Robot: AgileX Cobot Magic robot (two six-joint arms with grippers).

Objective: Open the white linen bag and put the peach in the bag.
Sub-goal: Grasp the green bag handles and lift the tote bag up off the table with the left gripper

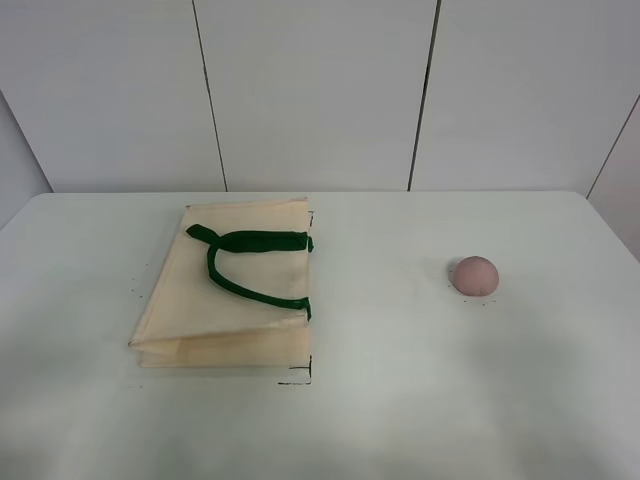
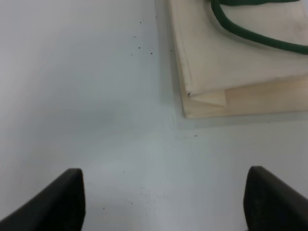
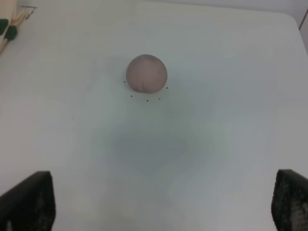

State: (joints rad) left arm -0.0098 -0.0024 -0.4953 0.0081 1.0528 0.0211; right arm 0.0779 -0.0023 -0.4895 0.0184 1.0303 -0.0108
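Note:
The white linen bag (image 1: 232, 288) lies flat and folded on the left of the white table, its dark green handles (image 1: 245, 262) on top. The left wrist view shows its corner (image 2: 231, 57) beyond the left gripper (image 2: 163, 199), which is open and empty, hovering over bare table short of the bag. The peach (image 1: 474, 275) sits alone on the right of the table. In the right wrist view the peach (image 3: 147, 73) lies ahead of the right gripper (image 3: 161, 199), which is open and empty, well apart from it. Neither gripper shows in the exterior high view.
The white table (image 1: 400, 400) spans the view, its back edge against a white panelled wall (image 1: 320, 90). Small black marks (image 1: 296, 381) sit by the bag's near corner and around the peach. A wide gap separates bag and peach.

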